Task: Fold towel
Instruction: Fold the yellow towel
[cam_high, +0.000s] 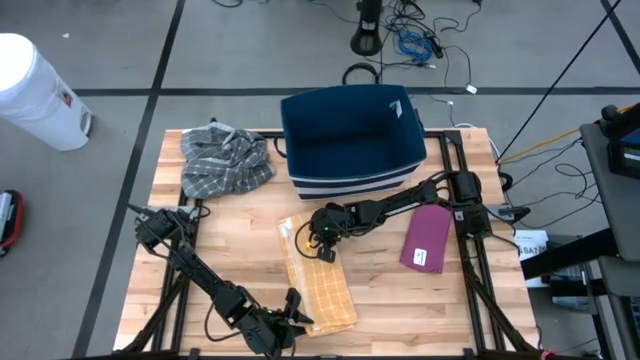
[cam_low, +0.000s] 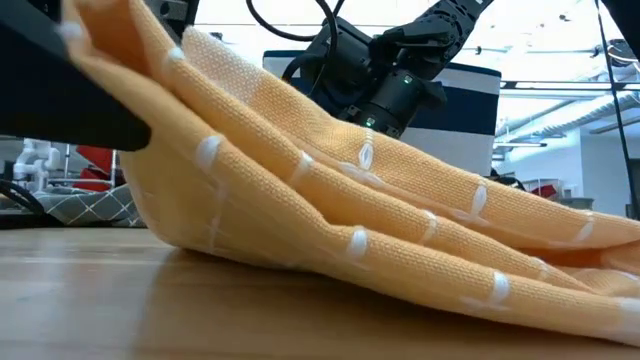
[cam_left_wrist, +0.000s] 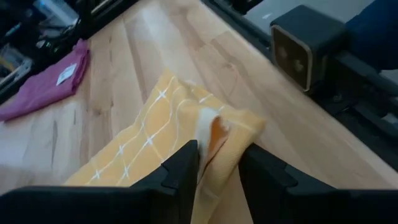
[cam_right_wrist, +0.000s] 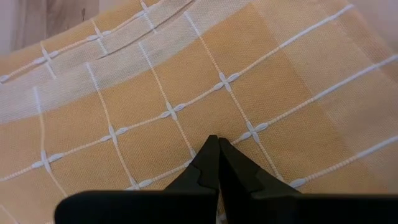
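While the orange towel (cam_high: 318, 275) lies folded in a long strip on the wooden table (cam_high: 230, 235), in front of the navy bin (cam_high: 350, 140), both arms are at it. The left gripper (cam_left_wrist: 217, 163) pinches the towel's near corner between its fingers and lifts it a little — the cloth bunches there. The right gripper (cam_right_wrist: 216, 163) is at the far end, fingers pressed together, tips down over the weave — no cloth visibly between them. A plaid cloth (cam_high: 225, 160) and a magenta cloth (cam_high: 427, 238) lie apart.

Grey tiled floor (cam_high: 250, 50) (cables (cam_high: 420, 40) strewn), white bin (cam_high: 35, 90) nearby.
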